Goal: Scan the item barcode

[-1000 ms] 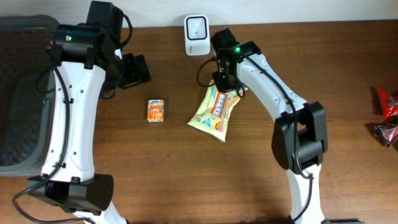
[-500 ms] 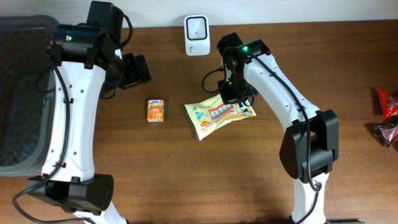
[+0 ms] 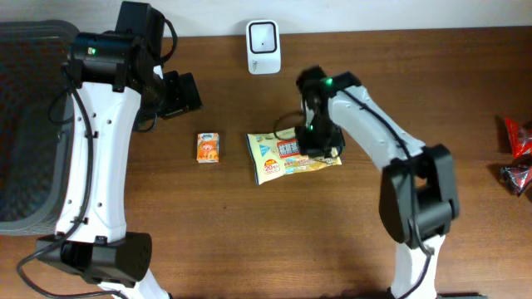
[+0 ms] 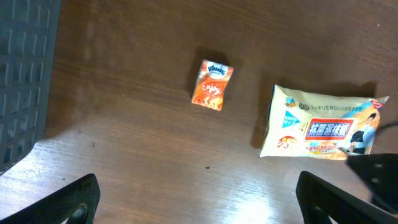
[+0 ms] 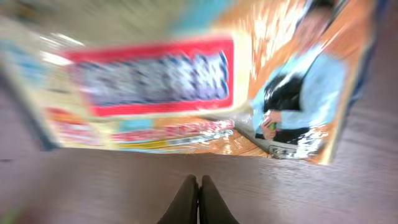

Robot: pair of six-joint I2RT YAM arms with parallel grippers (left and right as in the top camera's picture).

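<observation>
Overhead and wrist views, read from the left edge of the table [image 3: 249, 249] to the right.

**(a)** A grey mesh basket [image 3: 25, 166] sits at the left edge. The left arm reaches up along it toward the far edge. The left gripper [image 3: 181, 93] is spread wide, holds nothing, and hangs well apart from the goods.

**(b)** A small orange tissue pack [image 3: 208, 148] lies flat, left of centre.

**(c)** The white scanner [image 3: 263, 36] stands at the middle of the far edge.

**(d)** The item, a yellow snack-style pack [image 3: 287, 155], lies flat near the table's centre. Its long axis runs left to right, its printed face is up, and no barcode shows.

**(e)** The right arm bends in from the near edge, with its wrist over the pack's right end. The right gripper [image 5: 199, 180] is pinched together with nothing between the fingers. The tips sit at the pack's near rim; the wrist view is too blurred to show whether they touch it.

**(f)** Red packets [image 3: 515, 158] lie at the right edge.

Step in hand, as judged: readying the pack for the scanner. To do it well, part the fingers and take the pack by one short end, clear of any code. Then lift and turn it until the hidden face meets the scanner window squarely.
</observation>
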